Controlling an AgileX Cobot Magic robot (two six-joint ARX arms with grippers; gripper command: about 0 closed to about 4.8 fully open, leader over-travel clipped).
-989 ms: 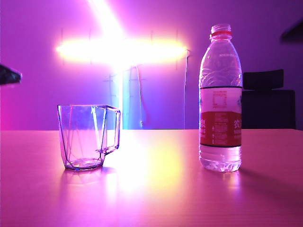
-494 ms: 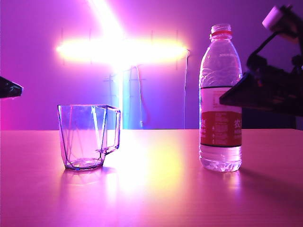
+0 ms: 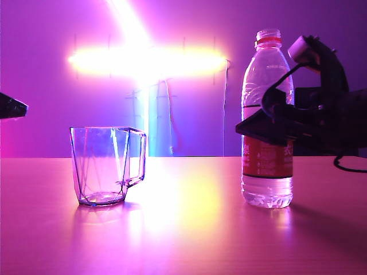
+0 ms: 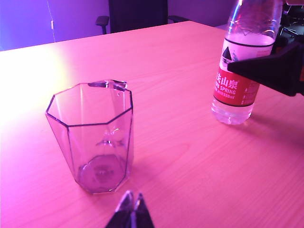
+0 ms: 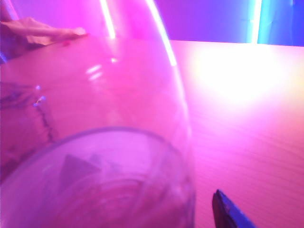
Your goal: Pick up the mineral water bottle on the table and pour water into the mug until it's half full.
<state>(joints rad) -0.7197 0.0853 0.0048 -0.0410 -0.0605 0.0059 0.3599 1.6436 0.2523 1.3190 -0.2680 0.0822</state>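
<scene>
Jaws: right gripper (image 3: 252, 129) spread wide at ribbed clear plastic mineral water bottle (image 3: 267, 120); left gripper (image 4: 131, 209) pinched together, faceted transparent mug (image 4: 93, 135) at its 11 o'clock; wood-grain table (image 3: 195, 229).

Bathed in magenta and violet light from a blazing cross-shaped lamp (image 3: 146, 60) on the purple back wall (image 3: 46, 34); wood-grain tabletop (image 3: 183, 240) glowing pink, dark office chair (image 4: 137, 14) behind its far edge

One mineral water bottle (image 3: 267, 120) stands right of centre, one mug (image 3: 105, 165) lower left, and two grippers show at the frame's edges.
</scene>
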